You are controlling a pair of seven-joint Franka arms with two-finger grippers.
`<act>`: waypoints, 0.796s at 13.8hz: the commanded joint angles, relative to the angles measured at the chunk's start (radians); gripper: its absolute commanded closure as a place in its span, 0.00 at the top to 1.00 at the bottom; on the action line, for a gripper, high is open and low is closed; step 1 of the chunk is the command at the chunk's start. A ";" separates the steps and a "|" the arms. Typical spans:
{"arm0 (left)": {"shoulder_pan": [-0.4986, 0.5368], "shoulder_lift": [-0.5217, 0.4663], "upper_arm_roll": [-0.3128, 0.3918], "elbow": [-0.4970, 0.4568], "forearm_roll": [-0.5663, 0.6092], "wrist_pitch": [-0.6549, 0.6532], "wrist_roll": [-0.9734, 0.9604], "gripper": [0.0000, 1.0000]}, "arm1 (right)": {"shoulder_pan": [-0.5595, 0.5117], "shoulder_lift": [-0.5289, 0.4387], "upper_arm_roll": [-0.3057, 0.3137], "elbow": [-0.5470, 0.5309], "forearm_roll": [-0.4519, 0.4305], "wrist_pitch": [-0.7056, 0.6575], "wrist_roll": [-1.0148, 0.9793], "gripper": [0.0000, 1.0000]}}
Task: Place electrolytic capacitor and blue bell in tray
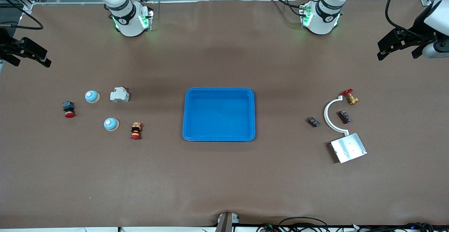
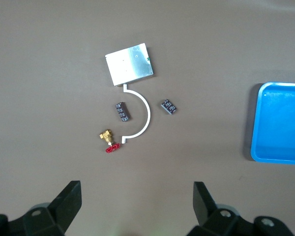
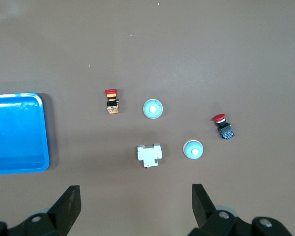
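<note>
The blue tray [image 1: 219, 90] lies at the table's middle with nothing in it; its edge shows in both wrist views [image 2: 254, 123] [image 3: 44, 128]. Two blue bells lie toward the right arm's end, one [image 1: 92, 96] [image 3: 192, 149] farther from the front camera than the other [image 1: 111, 124] [image 3: 153, 108]. Two small dark blocks [image 1: 313, 121] [image 1: 344, 116] lie toward the left arm's end; I cannot tell whether either is the electrolytic capacitor. My left gripper [image 1: 398, 54] [image 2: 136, 189] hangs open, high over that end. My right gripper [image 1: 31, 63] [image 3: 136, 189] hangs open over the bells' end.
By the bells lie a white breaker [image 1: 119, 94], a red push button on a dark body [image 1: 68, 109] and a red-and-yellow button stack [image 1: 135, 131]. By the dark blocks lie a white curved piece [image 1: 329, 114], a brass valve [image 1: 350, 98] and a silver plate [image 1: 348, 147].
</note>
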 commanded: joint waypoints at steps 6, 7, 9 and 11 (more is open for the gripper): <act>0.001 0.021 0.001 0.033 0.029 -0.020 -0.002 1.00 | -0.004 -0.010 0.005 -0.009 -0.014 0.004 -0.008 1.00; 0.003 0.041 -0.002 0.034 0.035 -0.020 -0.002 1.00 | -0.004 -0.008 0.005 -0.008 -0.014 0.004 -0.008 1.00; -0.005 0.072 -0.002 0.017 0.033 -0.015 -0.018 1.00 | -0.006 -0.008 0.005 -0.008 -0.014 0.016 -0.008 1.00; -0.007 0.101 -0.005 -0.027 0.035 0.009 -0.087 1.00 | -0.007 -0.008 0.004 -0.008 -0.013 0.017 -0.006 1.00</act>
